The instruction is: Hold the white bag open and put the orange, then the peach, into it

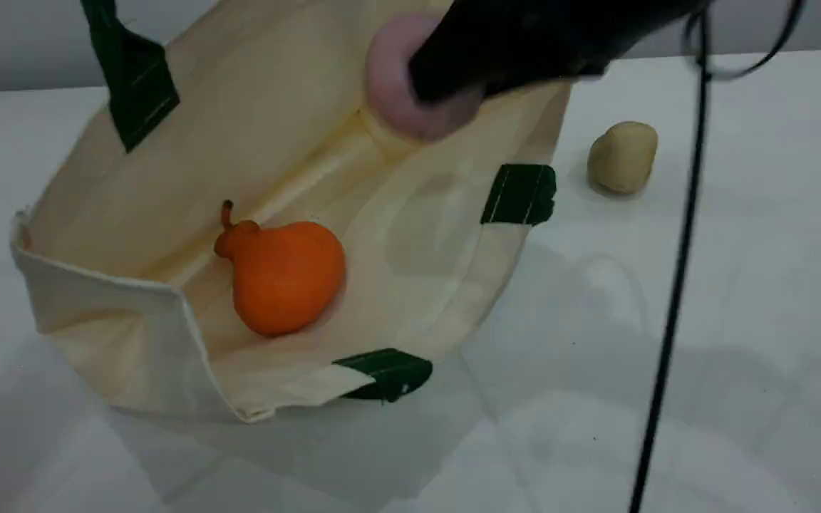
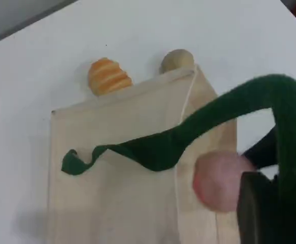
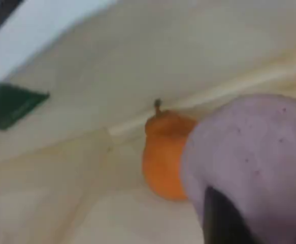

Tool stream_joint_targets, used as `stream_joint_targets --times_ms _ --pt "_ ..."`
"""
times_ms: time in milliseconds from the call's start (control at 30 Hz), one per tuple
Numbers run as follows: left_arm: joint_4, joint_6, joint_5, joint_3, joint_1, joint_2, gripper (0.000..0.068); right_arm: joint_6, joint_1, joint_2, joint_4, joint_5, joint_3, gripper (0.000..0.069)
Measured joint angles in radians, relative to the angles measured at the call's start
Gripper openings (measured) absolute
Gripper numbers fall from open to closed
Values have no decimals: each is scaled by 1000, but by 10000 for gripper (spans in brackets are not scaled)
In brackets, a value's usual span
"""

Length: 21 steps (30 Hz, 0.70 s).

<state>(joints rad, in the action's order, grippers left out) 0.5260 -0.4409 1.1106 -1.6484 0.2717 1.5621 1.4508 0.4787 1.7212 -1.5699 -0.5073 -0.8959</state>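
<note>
Upper centre of frame: right gripper (image 1: 446, 75) clasping peach (image 1: 400, 85) over white bag (image 1: 132, 214) mouth; orange (image 1: 282, 274) inside, lower left; left gripper (image 2: 257, 208) pinches green handle (image 2: 188, 134).

A beige lump (image 1: 623, 157) and a ribbed orange roll (image 2: 107, 76) sit near each other on the white table (image 1: 774, 320).
</note>
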Motion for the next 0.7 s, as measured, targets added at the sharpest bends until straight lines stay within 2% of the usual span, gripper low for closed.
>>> stream_joint_targets --times_ms 200,500,633,700 --pt "-2 0 0 0 0 0 56 120 70 128 -169 5 -40 288" --pt "-1 0 4 0 0 0 56 120 149 277 -174 -9 -197 288" --pt "-2 0 9 0 0 0 56 120 151 276 -175 25 -218 291" --pt "-2 0 11 0 0 0 56 120 151 276 -175 56 -218 328"
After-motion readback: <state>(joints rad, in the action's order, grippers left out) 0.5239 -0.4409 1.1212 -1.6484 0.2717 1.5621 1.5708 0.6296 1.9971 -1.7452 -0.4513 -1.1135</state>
